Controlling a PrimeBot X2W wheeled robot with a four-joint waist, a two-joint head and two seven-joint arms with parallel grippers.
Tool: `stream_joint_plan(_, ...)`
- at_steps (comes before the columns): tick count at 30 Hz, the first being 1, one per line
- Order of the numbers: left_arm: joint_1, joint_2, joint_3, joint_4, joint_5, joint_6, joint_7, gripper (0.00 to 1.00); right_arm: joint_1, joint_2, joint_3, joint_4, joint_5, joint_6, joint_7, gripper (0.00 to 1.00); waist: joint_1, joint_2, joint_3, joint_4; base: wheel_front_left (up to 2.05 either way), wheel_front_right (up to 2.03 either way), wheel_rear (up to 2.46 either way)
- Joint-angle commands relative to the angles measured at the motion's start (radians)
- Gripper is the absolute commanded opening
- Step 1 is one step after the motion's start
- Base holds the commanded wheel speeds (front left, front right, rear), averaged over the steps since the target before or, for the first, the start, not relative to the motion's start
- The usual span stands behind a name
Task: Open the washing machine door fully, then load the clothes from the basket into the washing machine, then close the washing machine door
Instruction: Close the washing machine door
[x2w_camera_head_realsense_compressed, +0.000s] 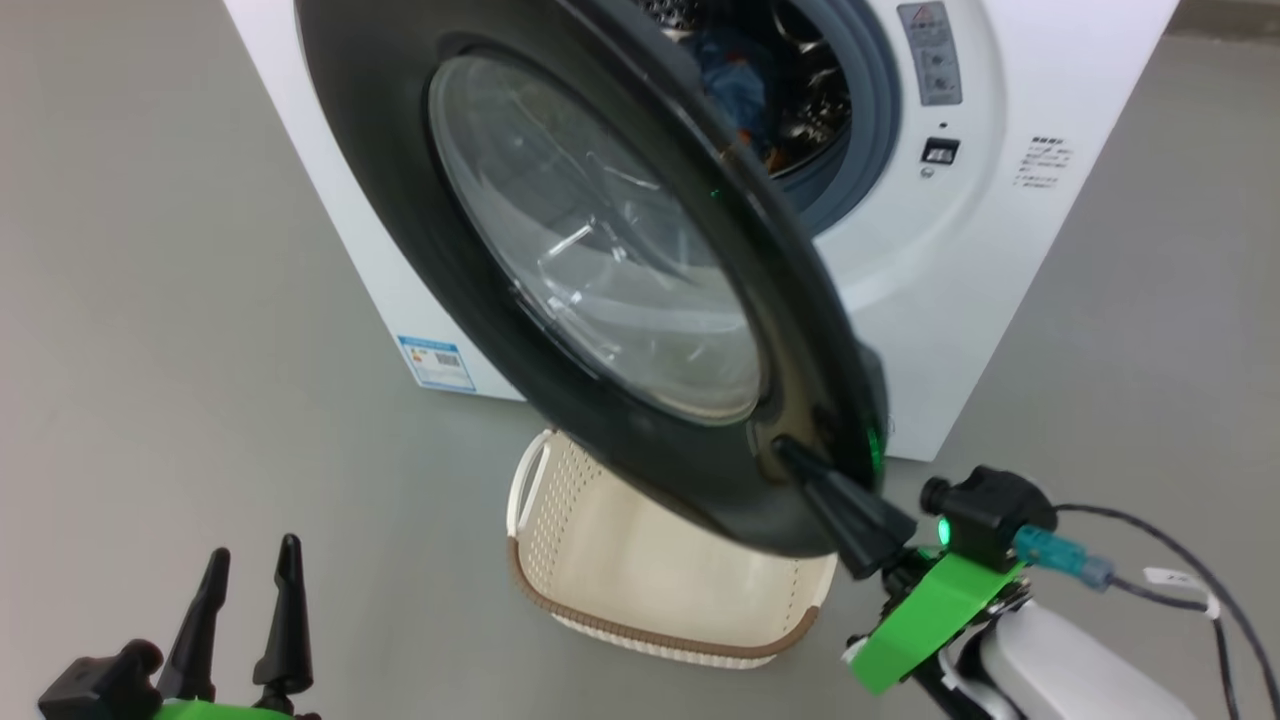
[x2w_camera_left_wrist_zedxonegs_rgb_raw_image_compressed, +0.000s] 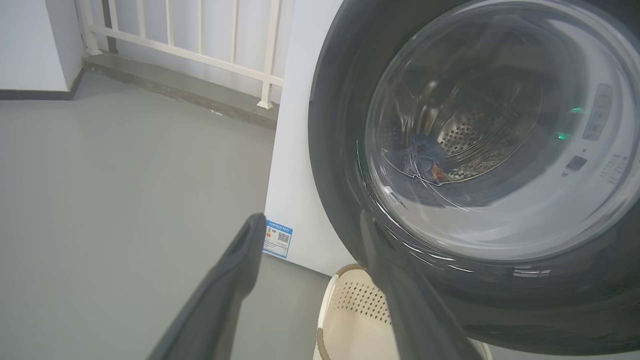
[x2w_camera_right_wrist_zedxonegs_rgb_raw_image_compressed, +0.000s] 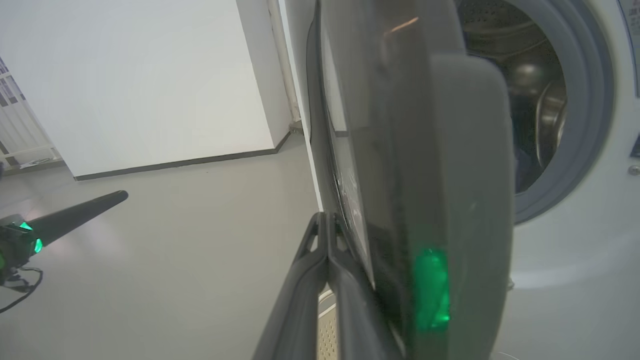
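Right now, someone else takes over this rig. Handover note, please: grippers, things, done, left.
Left gripper: open, empty, low at the left, away from the door.
Right gripper: shut, holding nothing, tips against the outer face of the washing machine door near its free edge.
Door: stands part-open, not latched.
Clothes: in the drum of the washing machine.
Basket: on the floor under the door; what shows of it looks empty.
Done: loading, by the look of it.
Left: push the door shut.
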Motion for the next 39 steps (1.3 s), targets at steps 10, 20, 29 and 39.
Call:
stream_joint_plan(10,-0.062,0.020,0.033,-0.025,-0.002,-0.005,-0.011,1.00,-0.046,-0.025,-0.125,0.009,-0.010,0.004,-0.005,0.00,0.0000,-0.0001,0.090,0.012,0.00,0.00,0.00)
stream_joint_plan(20,-0.133,0.028,0.029,-0.041,-0.006,-0.007,-0.011,1.00,-0.159,-0.057,-0.253,0.018,-0.018,0.004,-0.005,0.00,0.0000,-0.0001,0.228,0.031,0.00,0.00,0.00)
stream_joint_plan(29,-0.180,0.027,0.030,-0.054,-0.013,-0.008,-0.011,1.00,-0.286,-0.089,-0.307,0.051,-0.010,0.004,-0.005,0.00,0.0000,-0.0001,0.307,0.051,0.00,0.00,0.00)
stream_joint_plan(39,-0.214,0.021,0.006,-0.064,-0.026,-0.008,-0.011,1.00,-0.456,-0.134,-0.381,0.151,-0.030,0.004,-0.005,0.00,0.0000,-0.0001,0.372,0.082,0.00,0.00,0.00)
